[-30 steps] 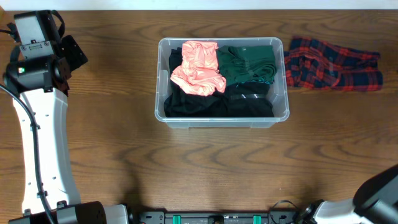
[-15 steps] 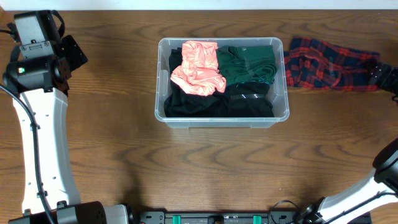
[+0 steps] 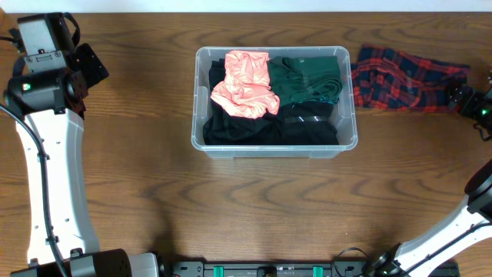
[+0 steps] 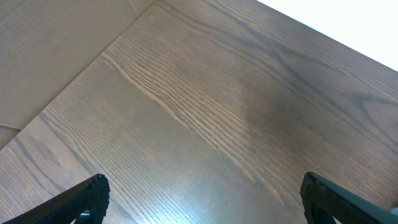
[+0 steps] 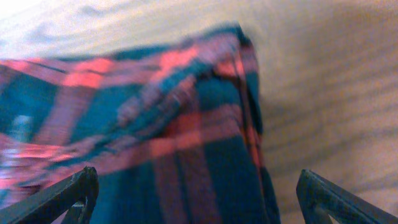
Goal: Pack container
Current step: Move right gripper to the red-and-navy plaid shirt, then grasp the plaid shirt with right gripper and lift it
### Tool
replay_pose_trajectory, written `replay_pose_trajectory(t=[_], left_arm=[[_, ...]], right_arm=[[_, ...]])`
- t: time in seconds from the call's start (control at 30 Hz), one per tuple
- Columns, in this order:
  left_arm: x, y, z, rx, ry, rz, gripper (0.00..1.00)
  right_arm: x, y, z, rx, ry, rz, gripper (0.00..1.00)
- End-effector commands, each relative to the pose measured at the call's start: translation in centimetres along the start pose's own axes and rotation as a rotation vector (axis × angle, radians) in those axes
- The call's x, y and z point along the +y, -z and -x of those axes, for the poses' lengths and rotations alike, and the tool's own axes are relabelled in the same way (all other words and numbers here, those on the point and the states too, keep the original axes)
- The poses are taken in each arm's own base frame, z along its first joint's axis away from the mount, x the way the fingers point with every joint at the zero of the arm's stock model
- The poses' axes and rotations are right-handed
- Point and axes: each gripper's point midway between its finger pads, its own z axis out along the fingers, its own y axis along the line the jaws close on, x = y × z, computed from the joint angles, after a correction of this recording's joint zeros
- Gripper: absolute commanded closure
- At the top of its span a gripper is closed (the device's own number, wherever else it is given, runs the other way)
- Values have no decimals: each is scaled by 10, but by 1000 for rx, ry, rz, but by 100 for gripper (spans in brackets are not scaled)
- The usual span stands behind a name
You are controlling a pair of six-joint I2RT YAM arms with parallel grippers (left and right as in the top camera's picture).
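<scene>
Nearest to the robot is bare brown wood of the table. From the near edge the white left arm goes up along the left side. The left gripper hangs over the far left part of the table, its fingers spread wide with only wood grain between them. In the middle of the table stands the container, upright and well apart from both grippers. Black clothing fills its nearer half, and behind this lie a pink garment on the left and a dark green garment on the right. Farther back, just beside the container's right far corner, a red and blue plaid cloth lies crumpled on the wood. The right gripper is at the right end of this cloth with its fingers also wide apart and gripping nothing (the wrist view is blurred, so I cannot tell if they touch the fabric).
</scene>
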Motion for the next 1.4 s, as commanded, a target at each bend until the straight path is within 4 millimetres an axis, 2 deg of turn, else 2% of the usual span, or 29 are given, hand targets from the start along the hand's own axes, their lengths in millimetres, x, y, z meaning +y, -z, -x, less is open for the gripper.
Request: replay_pose_trajectory(t=[0.0, 0.17, 0.47, 0.6, 0.7, 0.73, 0.83, 0.97, 1.0, 1.17, 1.27, 1.37], left_arm=[[3, -1, 0, -2, 1, 15, 2], [3, -1, 0, -2, 1, 15, 2], [3, -1, 0, -2, 1, 15, 2], [3, -1, 0, -2, 1, 15, 2], [3, -1, 0, -2, 1, 15, 2], [3, -1, 0, -2, 1, 15, 2], [3, -1, 0, -2, 1, 15, 2], [3, -1, 0, -2, 1, 15, 2], [3, -1, 0, -2, 1, 15, 2], [3, -1, 0, -2, 1, 15, 2], [3, -1, 0, -2, 1, 15, 2], [3, -1, 0, -2, 1, 15, 2]], right_arm=[[-12, -9, -14, 21, -65, -40, 1], [-11, -20, -22, 31, -123, -32, 1], [28, -46, -40, 91, -89, 35, 1], [46, -51, -40, 100, -106, 68, 14], [49, -49, -37, 95, -134, 82, 38], [49, -47, -35, 91, -140, 89, 44], [48, -41, -30, 77, -178, 120, 62], [51, -30, -25, 65, -203, 205, 96], [53, -26, -24, 67, -211, 229, 99], [66, -4, -7, 55, -219, 281, 99], [78, 21, 20, 9, -183, 282, 99], [99, 60, 61, -80, -118, 285, 99]])
